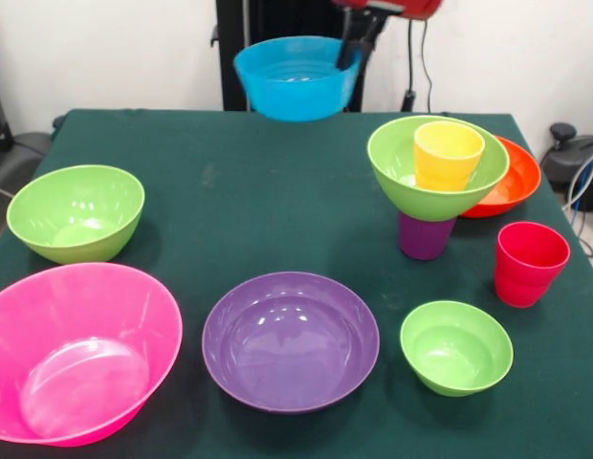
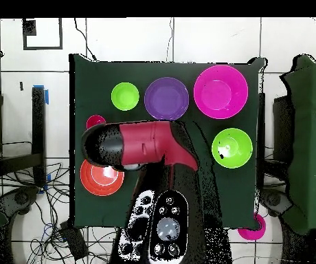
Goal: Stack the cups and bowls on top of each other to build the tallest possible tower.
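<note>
My gripper point(image 1: 355, 46) comes down from the top edge and is shut on the right rim of the blue bowl point(image 1: 296, 78), which hangs in the air over the table's far side. The tower stands at the right: a purple cup point(image 1: 426, 239) upright, a lime green bowl point(image 1: 411, 182) on it, and a yellow-orange cup point(image 1: 448, 153) in that bowl. The red cup point(image 1: 530, 263) stands right of the tower. In the overhead view my red arm point(image 2: 147, 143) hides the tower and the blue bowl.
An orange-red bowl point(image 1: 518, 182) sits behind the tower. A small green bowl point(image 1: 456, 346), wide purple bowl point(image 1: 290, 339) and big pink bowl point(image 1: 76, 352) line the near edge. Another green bowl point(image 1: 76, 212) sits at the left.
</note>
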{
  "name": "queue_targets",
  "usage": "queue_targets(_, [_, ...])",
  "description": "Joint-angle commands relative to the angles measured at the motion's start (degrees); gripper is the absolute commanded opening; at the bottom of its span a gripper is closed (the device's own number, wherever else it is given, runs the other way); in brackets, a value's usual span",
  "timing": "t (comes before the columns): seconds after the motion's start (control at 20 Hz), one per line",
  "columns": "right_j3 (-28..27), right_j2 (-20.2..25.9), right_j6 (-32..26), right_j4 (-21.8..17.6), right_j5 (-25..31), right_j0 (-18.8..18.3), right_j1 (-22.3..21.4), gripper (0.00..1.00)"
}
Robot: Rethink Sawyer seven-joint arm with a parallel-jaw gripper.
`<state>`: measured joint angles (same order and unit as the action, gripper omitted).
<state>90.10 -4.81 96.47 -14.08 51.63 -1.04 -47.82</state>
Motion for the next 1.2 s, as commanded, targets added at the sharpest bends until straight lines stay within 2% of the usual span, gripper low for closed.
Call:
queue_targets(0.05, [-0.84, 2.88, 10.92, 2.79, 5.96, 4.07, 1.13, 0.00])
queue_targets(0.6, [-2.60, 1.00, 15.00, 6.13, 7.29, 7.81, 4.30, 0.00])
queue_targets(0.85, [-4.52, 0.22, 17.97, 6.88, 10.06, 9.76, 6.28, 0.00])
queue_targets(1.2, [-6.73, 0.02, 21.40, 8.04, 9.72, 11.53, 8.98, 0.00])
